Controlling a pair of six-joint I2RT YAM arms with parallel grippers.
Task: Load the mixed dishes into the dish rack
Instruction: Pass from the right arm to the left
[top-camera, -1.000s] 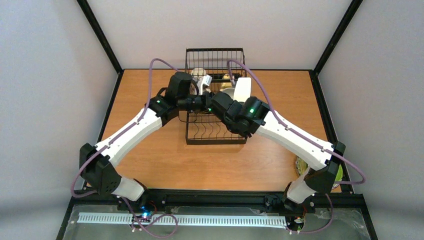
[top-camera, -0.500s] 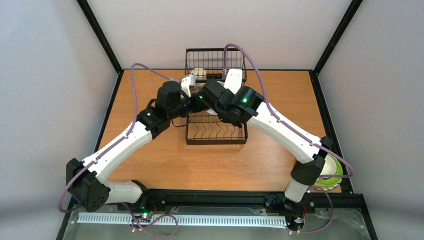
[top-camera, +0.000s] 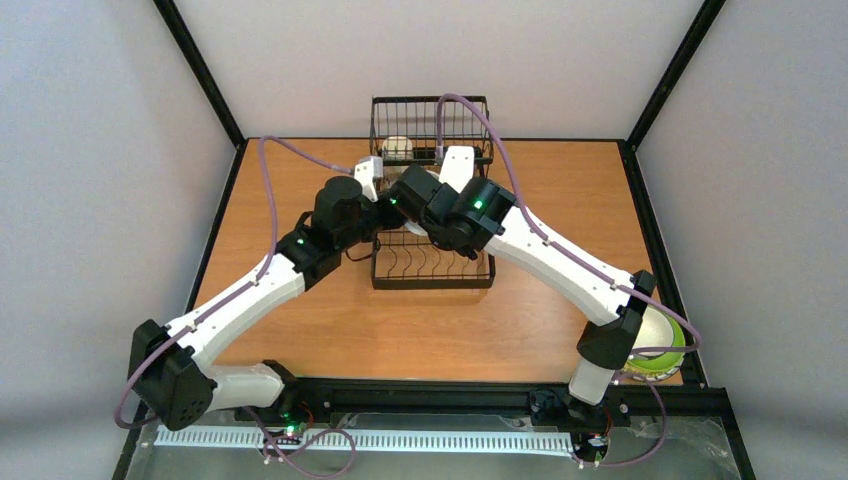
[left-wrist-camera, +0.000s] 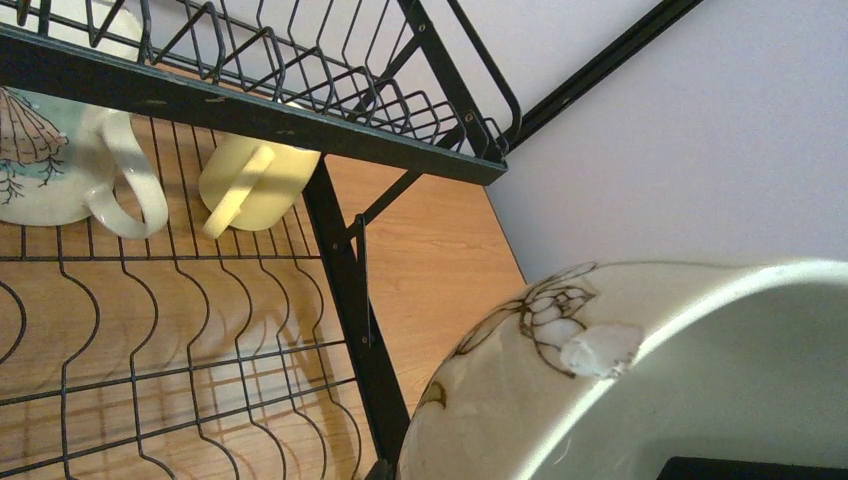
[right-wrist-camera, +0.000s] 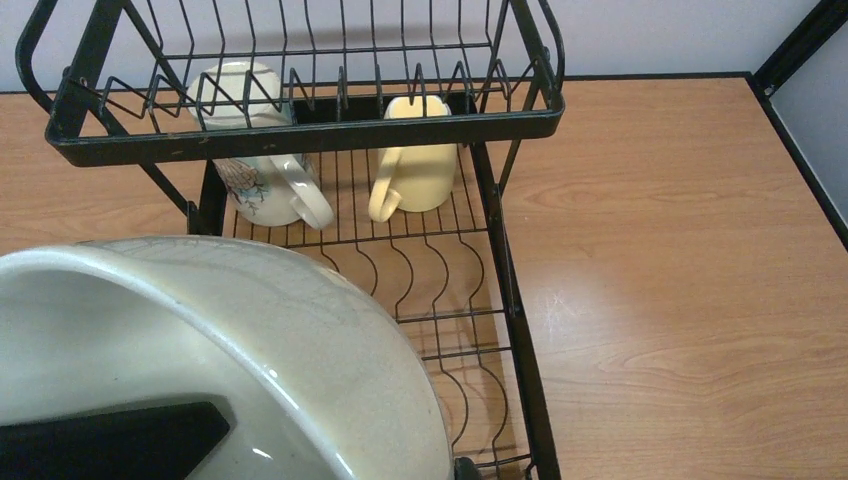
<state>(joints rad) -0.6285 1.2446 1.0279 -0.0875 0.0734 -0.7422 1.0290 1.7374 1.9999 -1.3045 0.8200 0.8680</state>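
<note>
The white bowl (left-wrist-camera: 520, 400) with a brown motif hangs over the black wire dish rack (top-camera: 432, 262), held from both sides. My left gripper (top-camera: 383, 205) is shut on its rim, with a black finger inside the bowl. My right gripper (top-camera: 408, 192) is shut on the same bowl (right-wrist-camera: 330, 350), with one black finger (right-wrist-camera: 110, 440) inside it. In the top view the wrists hide most of the bowl. A white mug (right-wrist-camera: 255, 180) and a cream-yellow mug (right-wrist-camera: 420, 165) lie in the rack's taller basket end.
At the near right corner a lime-green plate (top-camera: 676, 348) carries a pale bowl, partly behind my right arm's base. The rack's plate slots (left-wrist-camera: 150, 340) hold nothing. Black frame posts and grey walls close in the wooden table (top-camera: 300, 300).
My left gripper has shut on the bowl's rim. Both wrists have shifted left with the bowl between them.
</note>
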